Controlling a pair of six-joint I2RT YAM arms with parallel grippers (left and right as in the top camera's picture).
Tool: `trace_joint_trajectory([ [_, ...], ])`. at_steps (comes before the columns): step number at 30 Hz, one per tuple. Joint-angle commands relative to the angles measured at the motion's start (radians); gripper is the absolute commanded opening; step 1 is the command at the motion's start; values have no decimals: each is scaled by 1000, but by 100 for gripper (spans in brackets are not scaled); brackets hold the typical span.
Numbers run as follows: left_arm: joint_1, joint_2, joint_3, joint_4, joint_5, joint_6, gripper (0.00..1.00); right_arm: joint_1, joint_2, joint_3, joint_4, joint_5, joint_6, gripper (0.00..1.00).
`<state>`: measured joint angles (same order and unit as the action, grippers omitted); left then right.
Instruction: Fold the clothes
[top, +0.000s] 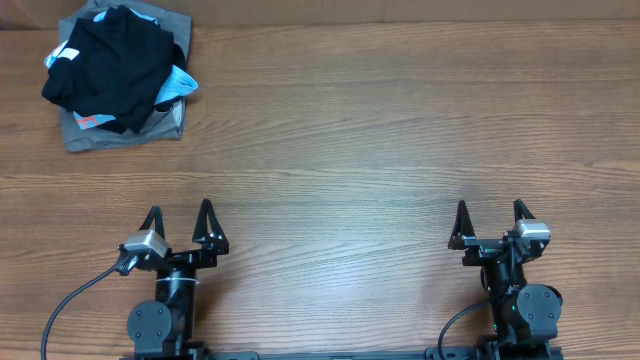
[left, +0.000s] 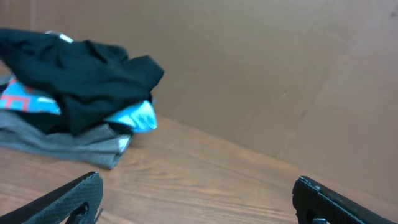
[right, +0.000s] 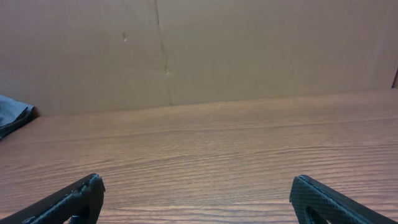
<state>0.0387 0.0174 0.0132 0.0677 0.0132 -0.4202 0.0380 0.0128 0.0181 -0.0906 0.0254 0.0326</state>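
Note:
The clothes, a crumpled black T-shirt (top: 112, 67), lie on top of a pile at the table's far left corner. In the left wrist view the black T-shirt (left: 81, 78) shows at upper left, bunched, with a small white label at its top. My left gripper (top: 179, 220) moves in the air near the front edge, open and holding nothing, far from the pile. My right gripper (top: 489, 216) stands open at the front right, also holding nothing. Both wrist views show the fingertips (left: 84, 190) (right: 84, 193) wide apart over bare wood.
Under the black shirt lie a light blue shirt (top: 178, 85) and a grey garment (top: 120, 135). A brown cardboard wall (right: 249, 50) runs behind the wooden table (top: 400, 130). A dark cloth edge (right: 12, 115) shows at the right wrist view's left margin.

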Motion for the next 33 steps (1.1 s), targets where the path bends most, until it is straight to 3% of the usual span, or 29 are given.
trace_joint_trajectory([
  [1, -6, -14, -9, -15, -49, -4, 100, -6, -10, -10, 7, -5, -3, 100],
  [7, -5, -14, -8, -147, -43, 64, 100, -6, -10, -10, 7, -5, -3, 100],
  [14, -5, -14, -8, -145, -16, 182, 100, -6, -10, -10, 7, -5, -3, 100],
  [33, -5, -14, -8, -145, -13, 181, 100, -6, -10, -10, 7, -5, -3, 100],
])
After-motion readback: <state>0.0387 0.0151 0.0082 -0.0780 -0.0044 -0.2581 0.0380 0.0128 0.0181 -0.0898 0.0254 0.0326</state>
